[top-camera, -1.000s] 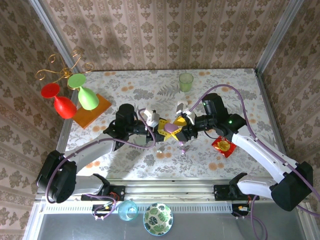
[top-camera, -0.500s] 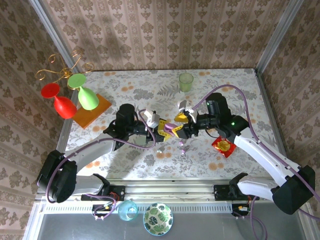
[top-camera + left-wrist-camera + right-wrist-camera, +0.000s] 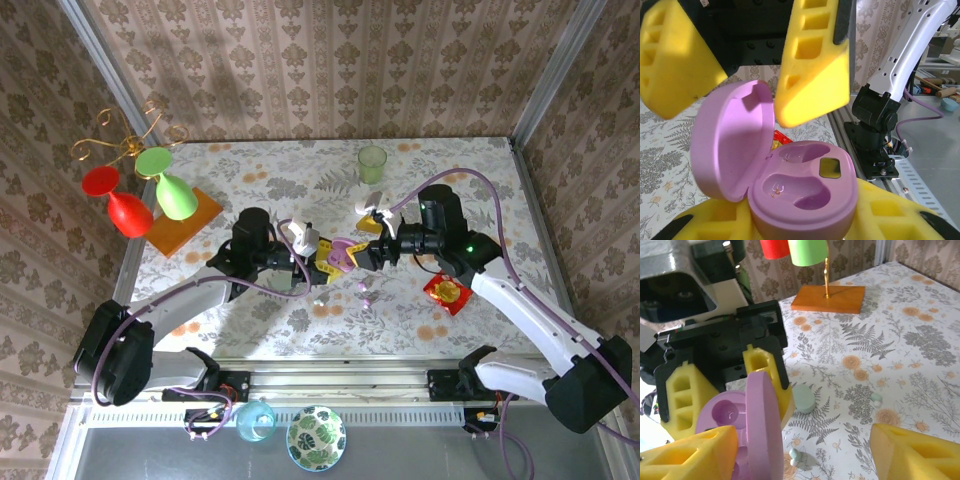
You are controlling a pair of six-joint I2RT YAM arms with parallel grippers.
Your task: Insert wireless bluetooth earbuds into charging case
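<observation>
Lilac plastic charging case sits clamped in the left gripper, with its lid swung up and both wells empty. The right gripper hangs just in front of it, jaws apart and holding nothing. The earbuds lie loose on the floral table below. The right arm is the free one, so the next reach is probably downward.

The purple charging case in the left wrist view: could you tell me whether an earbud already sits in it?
No, the purple charging case stands open and both of its wells are empty.
</observation>
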